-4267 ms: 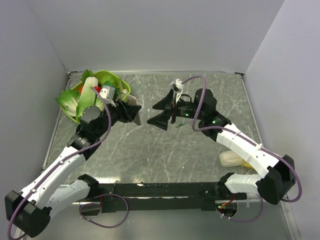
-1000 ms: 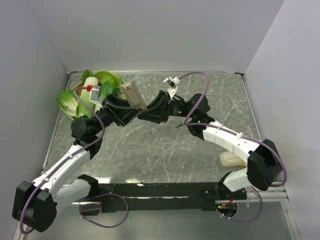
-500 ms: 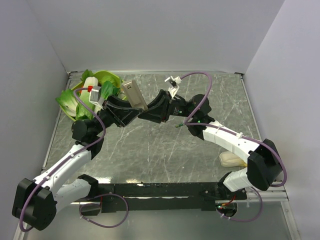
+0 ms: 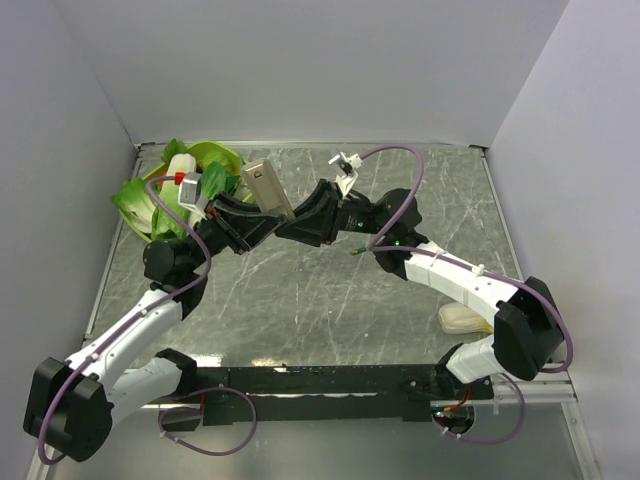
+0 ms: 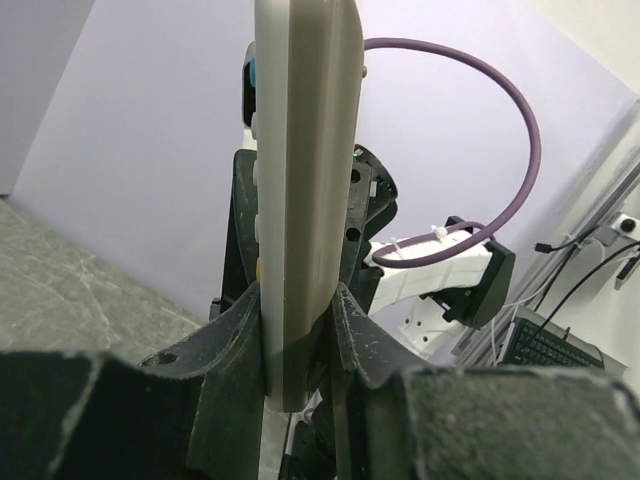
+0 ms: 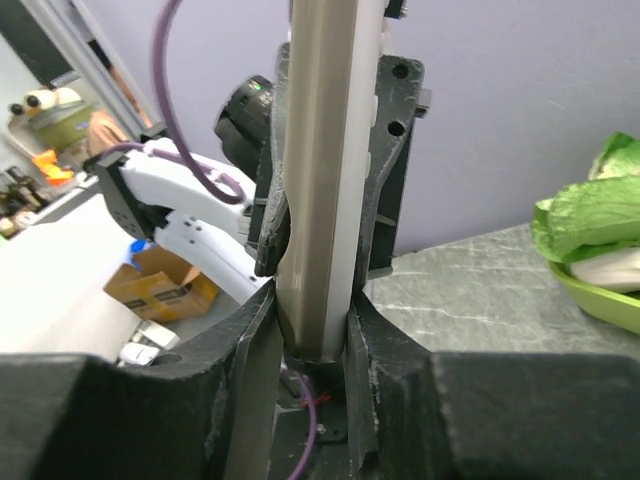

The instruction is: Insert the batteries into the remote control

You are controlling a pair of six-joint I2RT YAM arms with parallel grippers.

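Both arms have swung in from where they stood apart a few seconds back, and they now meet over the far half of the table (image 4: pixel 330 300), a little left of its middle. Over the last second hardly anything has shifted.

One remote control (image 4: pixel 266 187) is in view, held off the table between the two tools. From above it slants, with its upper end toward the far left corner and its dull grey-brown reverse facing up. The left tool (image 5: pixel 300 340) is clamped on its lower end. In the left wrist view the remote stands edge-on between the two black fingers (image 5: pixel 235 360), which press it from both sides, and small coloured buttons show along its left edge. The right tool (image 6: pixel 315 330) is clamped on the same end from the opposite side, its two fingers (image 6: pixel 255 350) hugging the grey-brown edge.

One battery (image 4: pixel 356 250) can be made out, a tiny green stick on the table just beside the right arm. It lies to the right of both tools and apart from the remote.

One green bowl (image 4: pixel 235 160) sits at the far left corner, holding leafy vegetables (image 4: pixel 135 205) that spill toward the left edge. One cream-white lump (image 4: pixel 462 318) lies near the right edge, partly under the right arm.
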